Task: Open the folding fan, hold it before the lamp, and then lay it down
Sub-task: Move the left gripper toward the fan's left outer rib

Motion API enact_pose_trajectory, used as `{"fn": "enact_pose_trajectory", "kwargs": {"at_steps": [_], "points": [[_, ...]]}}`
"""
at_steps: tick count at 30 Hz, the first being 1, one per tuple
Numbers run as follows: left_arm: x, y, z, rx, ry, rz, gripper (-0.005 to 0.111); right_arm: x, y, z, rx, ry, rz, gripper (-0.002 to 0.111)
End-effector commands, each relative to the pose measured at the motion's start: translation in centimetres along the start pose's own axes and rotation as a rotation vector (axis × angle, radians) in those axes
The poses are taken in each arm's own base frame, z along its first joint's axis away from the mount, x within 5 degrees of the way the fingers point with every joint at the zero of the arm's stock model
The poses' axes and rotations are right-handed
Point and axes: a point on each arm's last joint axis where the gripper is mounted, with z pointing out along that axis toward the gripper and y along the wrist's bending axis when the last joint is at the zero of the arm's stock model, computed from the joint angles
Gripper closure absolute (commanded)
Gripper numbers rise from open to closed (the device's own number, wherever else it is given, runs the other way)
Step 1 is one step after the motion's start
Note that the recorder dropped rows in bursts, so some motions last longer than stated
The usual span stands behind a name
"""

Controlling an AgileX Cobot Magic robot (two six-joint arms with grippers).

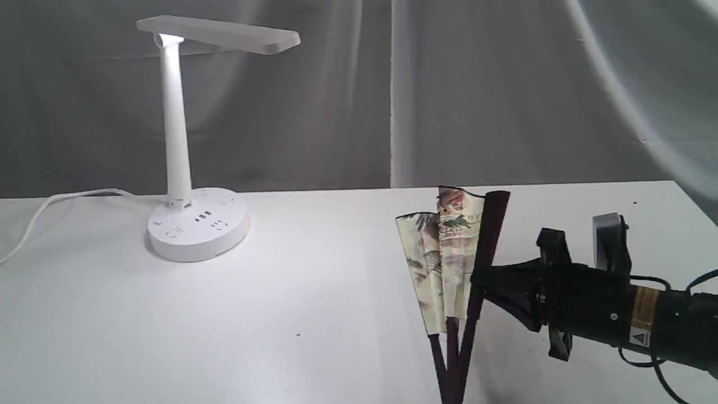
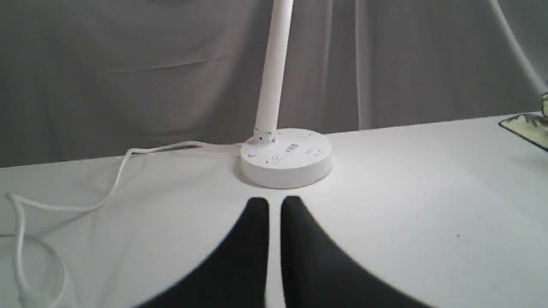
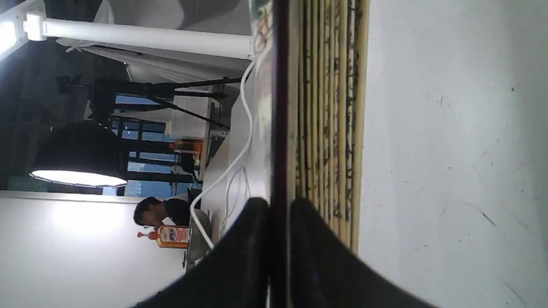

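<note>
Your right hand (image 1: 478,279) is clenching on the dark outer rib of the folding fan (image 1: 443,247), reaching in from the right side of the exterior view. You are holding the fan upright and only partly spread. A few cream pleats with the painted landscape are showing to the left of the grasped rib. The ribs are running together toward the bottom edge of the picture, so I cannot tell if the fan is touching the counter (image 1: 314,314). In the right wrist view the rib is passing straight between the two black fingers (image 3: 239,256), and the folded pleats are lying just beside it.

Your left hand (image 2: 274,204) is clenched and grasping nothing, and it is pointing toward the round base of the lamp (image 2: 286,160). The lamp is standing on the counter well apart from the fan, at the left of the exterior view, and its white cord (image 1: 33,221) is trailing off to the left.
</note>
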Motion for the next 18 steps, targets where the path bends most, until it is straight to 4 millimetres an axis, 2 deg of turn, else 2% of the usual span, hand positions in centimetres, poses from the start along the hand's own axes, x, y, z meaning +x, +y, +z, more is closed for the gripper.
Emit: {"fn": "enact_pose_trajectory", "kwargs": {"at_steps": [1,5,11,13,18], "points": [[-0.8,0.1,-0.1,-0.016,-0.105,-0.026,0.101,-0.2,0.6,0.0,-0.023,-0.003,-0.024,0.108],[-1.9,0.4,-0.2,-0.033,-0.225,-0.118,0.101,-0.2,0.6,0.0,-0.023,-0.005,-0.023,0.108],[-2.4,0.5,-0.4,-0.040,-0.283,-0.150,0.101,-0.2,0.6,0.0,-0.023,-0.004,-0.029,0.108],[-2.6,0.6,-0.5,-0.030,-0.316,-0.257,0.101,-0.2,0.6,0.0,-0.023,-0.004,-0.029,0.108],[-4.5,1.1,-1.3,-0.056,-0.546,-0.282,0.107,-0.2,0.6,0.0,-0.023,-0.004,-0.029,0.108]]}}
